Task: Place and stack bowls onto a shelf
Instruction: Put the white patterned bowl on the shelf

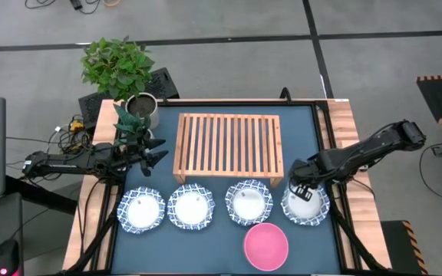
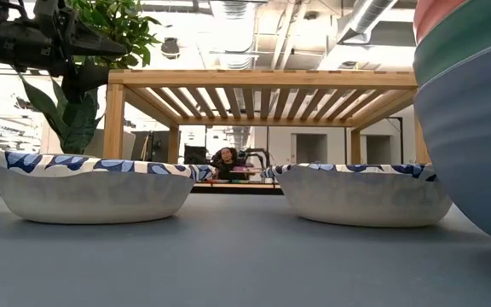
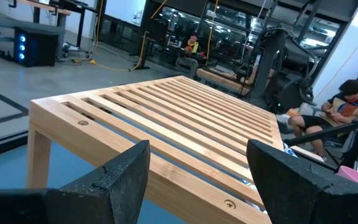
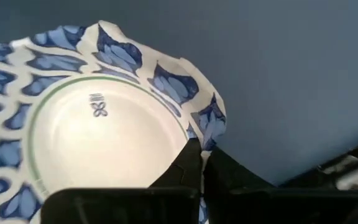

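Four white bowls with blue patterned rims stand in a row on the dark blue table in front of the shelf [image 1: 228, 146]: [image 1: 141, 209], [image 1: 191, 205], [image 1: 249, 202] and the rightmost [image 1: 306, 205]. A pink bowl [image 1: 265, 247] sits nearer the front edge; the low view shows it on top of a green and a blue one [image 2: 467, 111]. My right gripper [image 1: 301, 188] is shut on the rightmost bowl [image 4: 104, 137]. My left gripper [image 1: 156, 151] hangs open and empty just left of the shelf [image 3: 166, 118]. My right gripper pinches the rightmost bowl's rim [image 4: 211, 127] on its far side, toward the shelf, one finger [image 4: 188, 165] inside the bowl and the other outside. The fingers point almost straight down. The rim looks bent at the hold. I cannot tell whether the bowl is lifted.
A potted plant [image 1: 121, 69] in a metal pot [image 1: 141, 107] stands at the table's far left corner, close behind my left arm. The shelf's slatted top is bare. People sit in the room beyond the table [image 3: 334, 112].
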